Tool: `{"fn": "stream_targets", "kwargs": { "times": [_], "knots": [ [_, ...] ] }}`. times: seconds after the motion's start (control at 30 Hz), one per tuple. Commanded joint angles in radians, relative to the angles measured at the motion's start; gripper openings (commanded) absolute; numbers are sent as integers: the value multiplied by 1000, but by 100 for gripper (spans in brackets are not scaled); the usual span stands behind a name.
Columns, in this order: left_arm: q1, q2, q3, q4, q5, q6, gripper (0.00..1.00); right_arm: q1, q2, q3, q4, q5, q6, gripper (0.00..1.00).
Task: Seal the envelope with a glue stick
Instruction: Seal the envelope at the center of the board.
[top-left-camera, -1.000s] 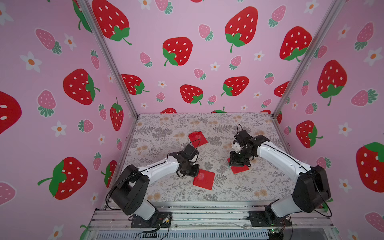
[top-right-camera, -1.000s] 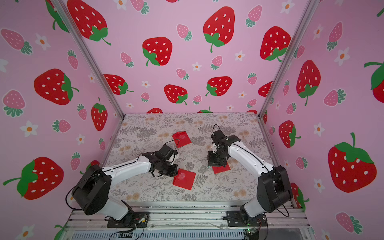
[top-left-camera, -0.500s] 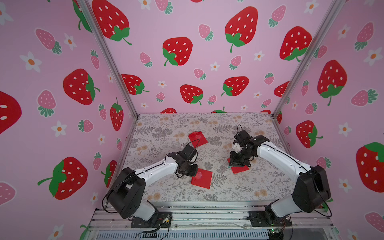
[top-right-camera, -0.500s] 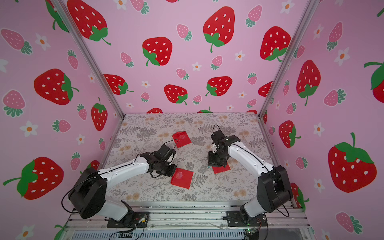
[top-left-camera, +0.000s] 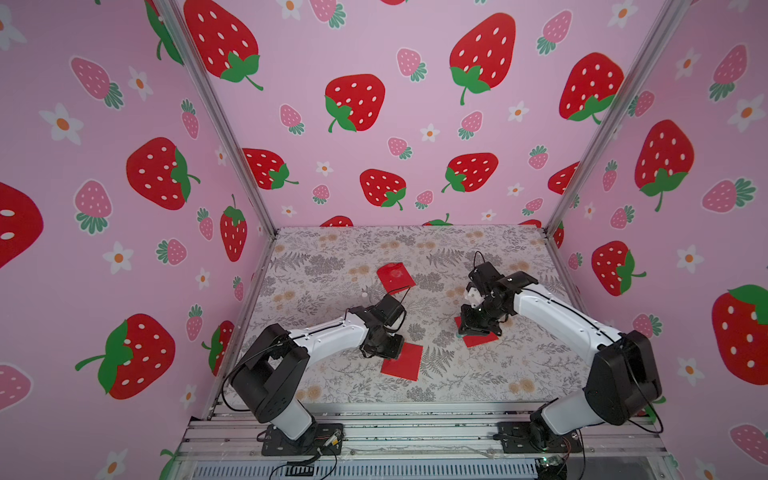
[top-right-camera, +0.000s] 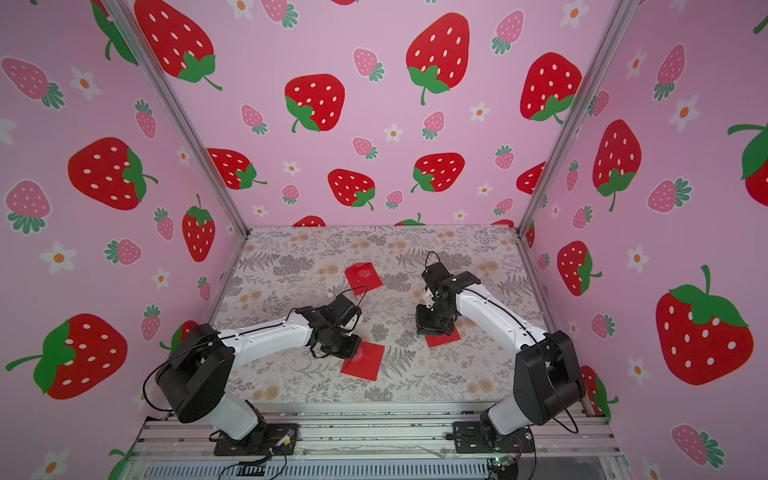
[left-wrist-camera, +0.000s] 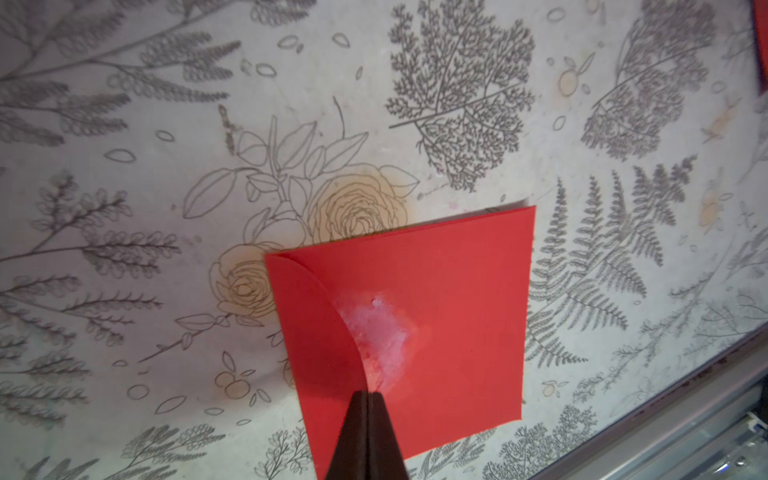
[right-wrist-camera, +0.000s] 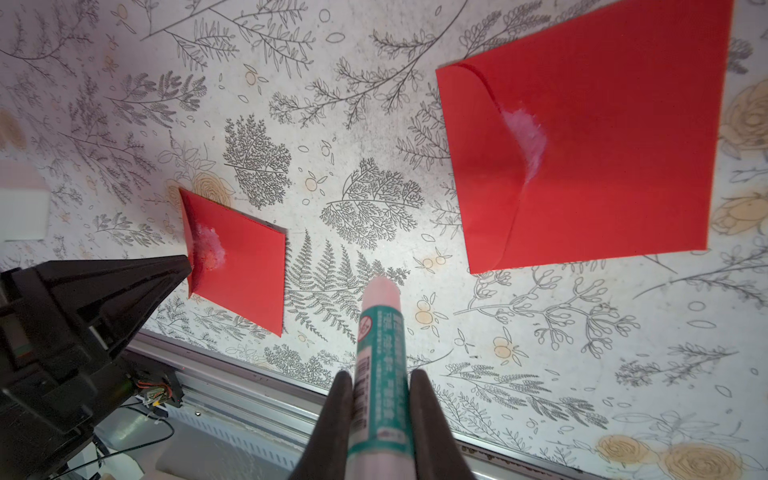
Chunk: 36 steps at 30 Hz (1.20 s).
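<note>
Left arm (top-left-camera: 324, 336) nearer, fingers (left-wrist-camera: 353, 436) together on envelope (left-wrist-camera: 449, 311)

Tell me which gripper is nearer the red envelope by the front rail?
Left. The left gripper pinches the flap of the front envelope; the right gripper holds the glue stick apart, by another envelope.

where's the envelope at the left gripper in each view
Top view: envelope just below the picture's centre.
Top view: same place, just below centre.
Left wrist: fills the middle of the picture.
Right wrist: the smaller red square, left of centre.
Shared landmark: the shut left gripper at its flap, beside the white glue smear.
</note>
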Motion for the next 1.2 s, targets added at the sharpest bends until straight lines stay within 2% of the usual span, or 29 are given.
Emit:
{"fn": "stream_targets", "kwargs": {
  "times": [0.0, 0.17, 0.23, 0.3, 0.5, 0.57, 0.67, 0.83, 1.0, 1.17],
  "knots": [
    [-15, 17, 45, 13, 18, -26, 1, -1, 14, -14, -5, -12, -13, 0],
    [-29, 59, 54, 29, 27, -37, 4, 0, 11, -28, 4, -16, -10, 0],
    [-30, 76, 54, 33, 34, -38, 16, 0, 8, -33, 5, -17, -8, 0],
    [-30, 88, 48, 48, 55, -40, 22, 0, 4, -38, 4, -18, -8, 0],
    [-17, 89, -14, 110, 101, -64, 30, 0, -3, -45, -6, -16, -11, 0],
    [-7, 76, -34, 126, 112, -72, 30, 0, -4, -43, -9, -16, -11, 0],
    [33, 61, -73, 173, 176, -88, 20, 1, -4, -44, -10, -16, -11, 0],
    [77, 54, -96, 167, 213, -58, 15, 3, 6, -41, -15, -15, -10, 0],
    [82, 70, -73, 101, 171, -3, 10, 8, 11, -38, -16, -7, -5, 0],
    [56, 79, -35, 13, 66, 33, 10, 8, 18, -16, -40, 14, -18, 0]
  ]
}}
